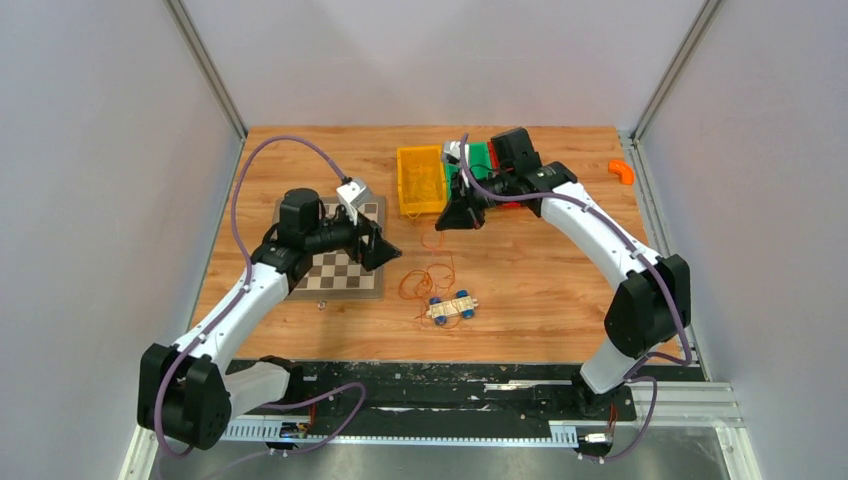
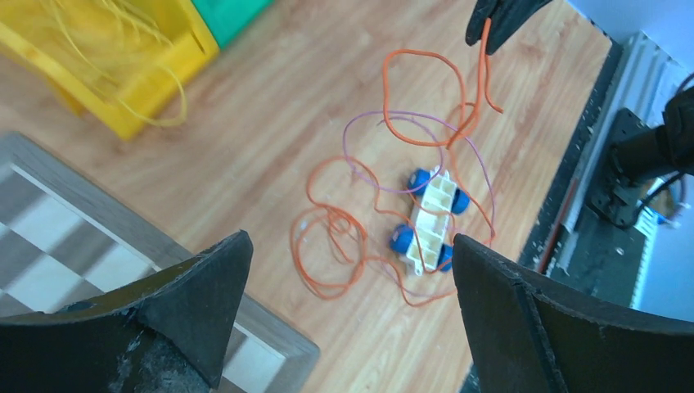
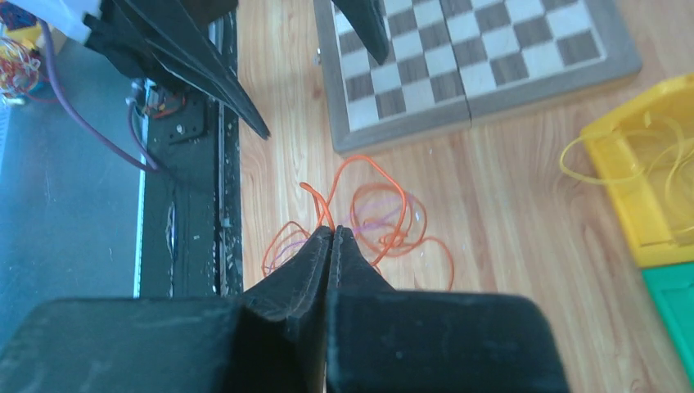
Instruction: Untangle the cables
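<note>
Pinched in my right tool (image 3: 331, 232): one orange cable (image 2: 485, 57); left tool (image 2: 350, 240) gapes wide. Three bins: yellow bin (image 2: 90, 98) holds yellow cables (image 2: 106, 24); what's inside the green bin (image 2: 229, 16) I can't tell.

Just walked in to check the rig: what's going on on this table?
The right gripper is pinched shut on one end of the orange cables. It holds that strand up from the loose tangle lying on the table beside a blue-wheeled toy car. The left gripper is open and empty, above the chessboard edge. The orange cables are not yet separated. Yellow wires lie in the yellow bin.
</note>
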